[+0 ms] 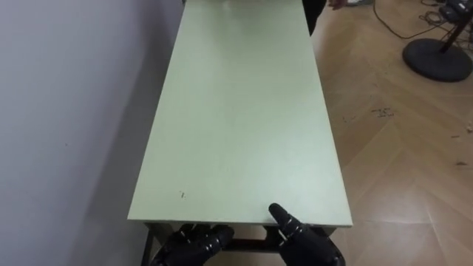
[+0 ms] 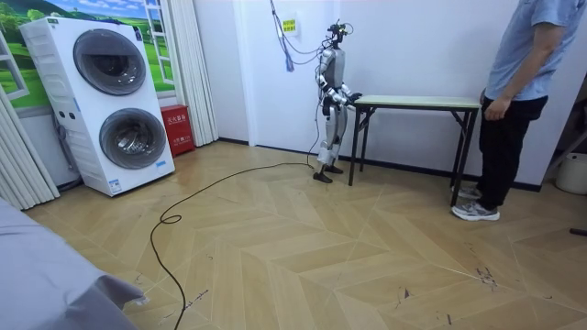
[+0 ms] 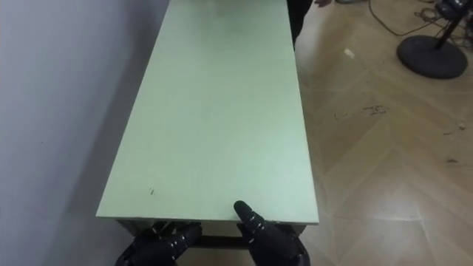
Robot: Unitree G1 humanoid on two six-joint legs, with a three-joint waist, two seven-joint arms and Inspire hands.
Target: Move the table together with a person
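Note:
A long pale green table (image 1: 244,111) stretches away from me, its left side close to a white wall (image 1: 66,111). I stand at its near end. My right hand (image 1: 304,242) grips the near edge, with its thumb lying on the tabletop. My left hand (image 1: 198,242) sits just below the same edge, at the dark frame. At the far end stands a person (image 2: 518,92) in dark trousers, with one hand (image 2: 492,108) held close to the table's end (image 2: 472,103).
A round dark stand base (image 1: 437,58) with cables sits on the wood floor at the far right. In the room view, stacked washing machines (image 2: 119,101) and a red box (image 2: 176,128) stand well off to the left.

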